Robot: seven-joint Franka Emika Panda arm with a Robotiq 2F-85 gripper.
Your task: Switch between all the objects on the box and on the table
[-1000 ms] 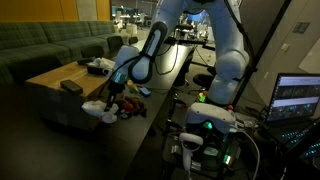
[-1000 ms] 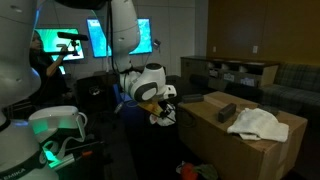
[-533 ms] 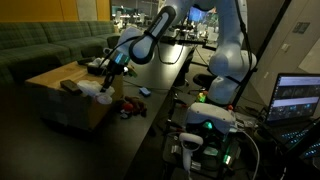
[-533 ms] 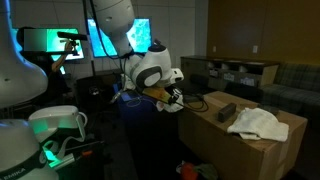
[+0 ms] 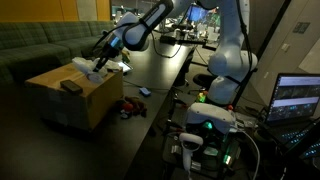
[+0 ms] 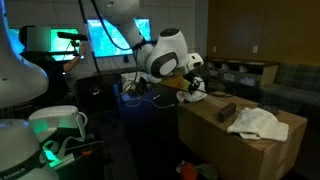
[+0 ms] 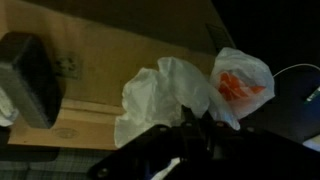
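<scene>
My gripper (image 5: 101, 63) is shut on a white plastic bag (image 7: 165, 92) with something orange inside (image 7: 240, 85). It holds the bag just above the near edge of the cardboard box (image 5: 62, 103). In an exterior view the gripper (image 6: 192, 88) hangs over the box's (image 6: 235, 150) corner. A dark rectangular block (image 6: 226, 111) lies on the box top and shows in the wrist view (image 7: 25, 75). A white cloth (image 6: 258, 123) lies beside the block. My fingertips (image 7: 190, 135) are dark and partly hidden under the bag.
Small red and dark items (image 5: 128, 106) lie on the black floor (image 5: 150, 110) beside the box. A green sofa (image 5: 45, 45) stands behind the box. A laptop (image 5: 297, 98) and the lit robot base (image 5: 208, 125) stand nearby.
My gripper has risen from low beside the box and moved over the box top, carrying the white bag with it.
</scene>
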